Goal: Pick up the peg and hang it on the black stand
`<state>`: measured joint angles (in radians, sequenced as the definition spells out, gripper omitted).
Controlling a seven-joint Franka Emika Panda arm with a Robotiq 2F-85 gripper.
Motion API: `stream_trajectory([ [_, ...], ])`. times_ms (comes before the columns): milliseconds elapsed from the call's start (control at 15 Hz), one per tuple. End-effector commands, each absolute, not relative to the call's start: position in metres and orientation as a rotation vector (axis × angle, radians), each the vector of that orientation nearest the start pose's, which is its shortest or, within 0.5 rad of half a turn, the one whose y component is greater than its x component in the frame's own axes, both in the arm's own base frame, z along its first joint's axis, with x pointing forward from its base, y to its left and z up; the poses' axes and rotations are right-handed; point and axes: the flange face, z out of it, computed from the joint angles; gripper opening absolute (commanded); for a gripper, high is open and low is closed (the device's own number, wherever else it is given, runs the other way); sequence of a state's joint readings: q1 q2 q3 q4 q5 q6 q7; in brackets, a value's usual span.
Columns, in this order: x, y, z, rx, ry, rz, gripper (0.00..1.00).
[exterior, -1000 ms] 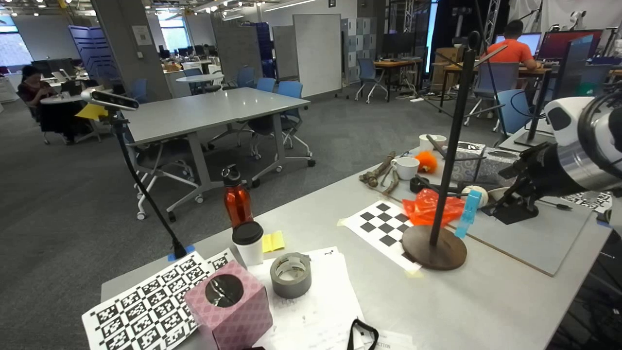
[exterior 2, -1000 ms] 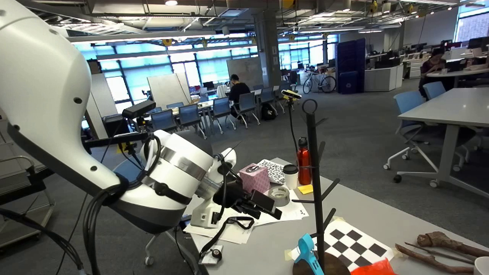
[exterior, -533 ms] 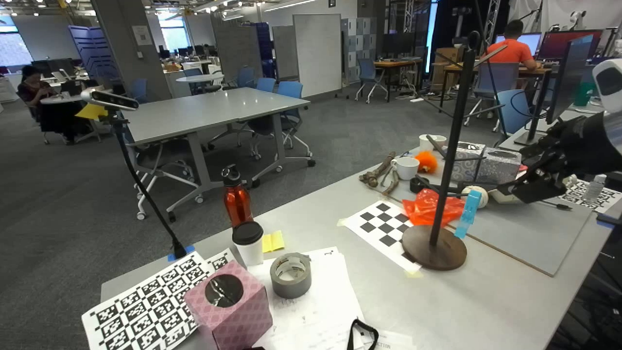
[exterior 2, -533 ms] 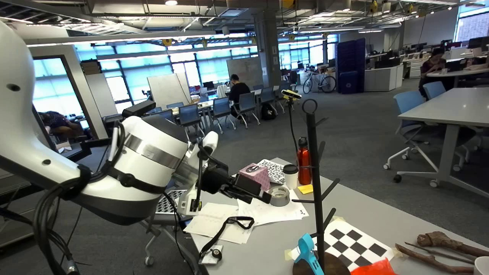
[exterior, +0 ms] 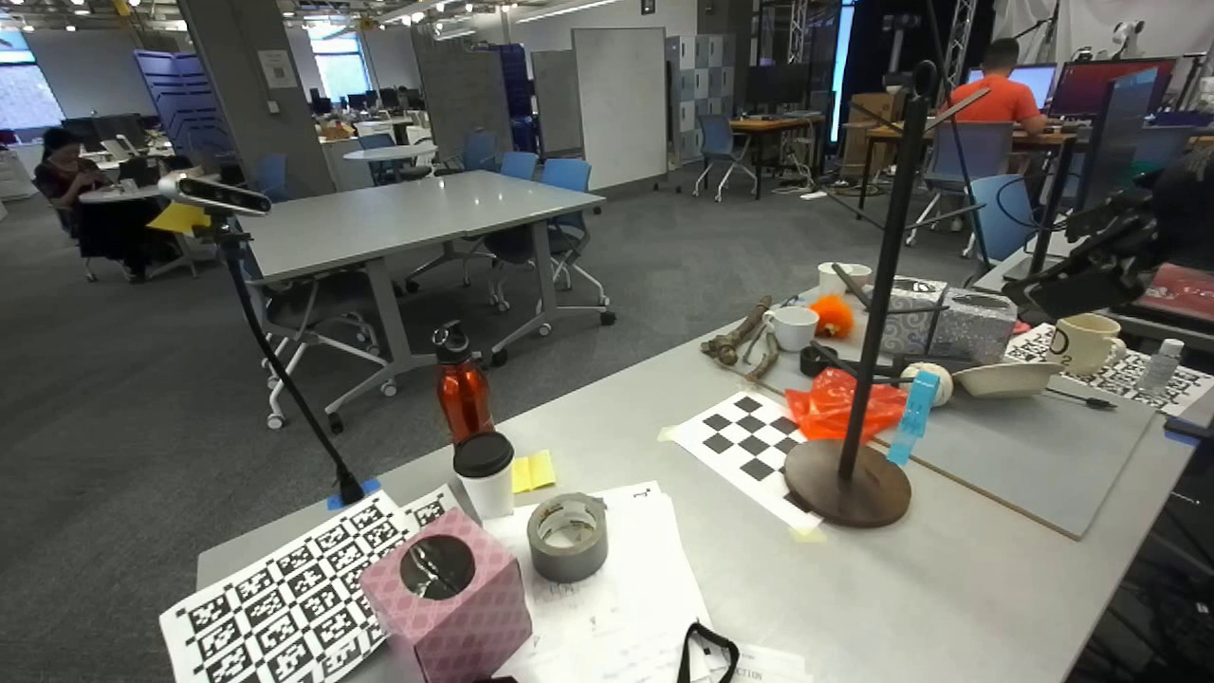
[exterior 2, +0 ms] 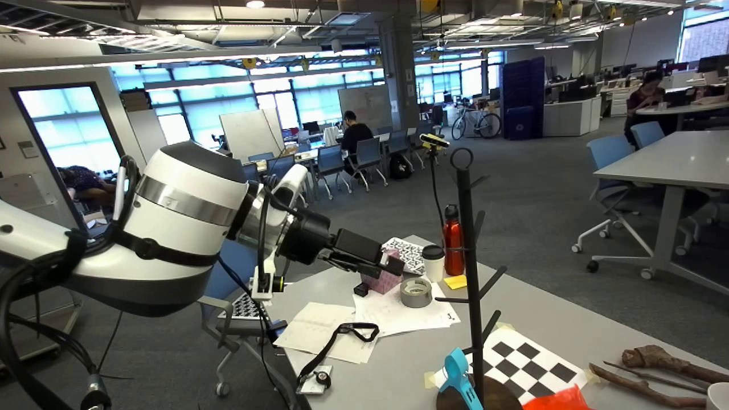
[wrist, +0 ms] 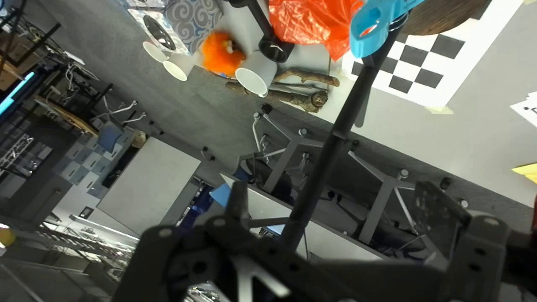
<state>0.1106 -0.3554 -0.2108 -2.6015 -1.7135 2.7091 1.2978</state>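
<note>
In an exterior view the light-blue clothes peg [exterior: 913, 417] appears to hang low on the black stand [exterior: 878, 304], so a slow, straight retreat is probably all that remains. An exterior view crops the stand's base [exterior 2: 501, 397] but lays out the side branches [exterior 2: 493, 283] that retreat should clear. The wrist view plainly shows the gripper [wrist: 338, 202] with its fingers apart, holding nothing.

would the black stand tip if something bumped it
The black stand could tip if bumped high, as its pole is tall and thin. Pushed low, it may rather slide, since its round base is far wider than the pole. The small peg, low beside it, probably adds little.
</note>
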Motion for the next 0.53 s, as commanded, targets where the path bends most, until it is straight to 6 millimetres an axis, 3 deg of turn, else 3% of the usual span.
stream_trajectory([
  [0,0.4134,-0.0161,0.4000,2.349,0.035,1.046,1.00],
  [467,0.4221,-0.0215,0.3967,2.338,0.037,1.029,1.00],
])
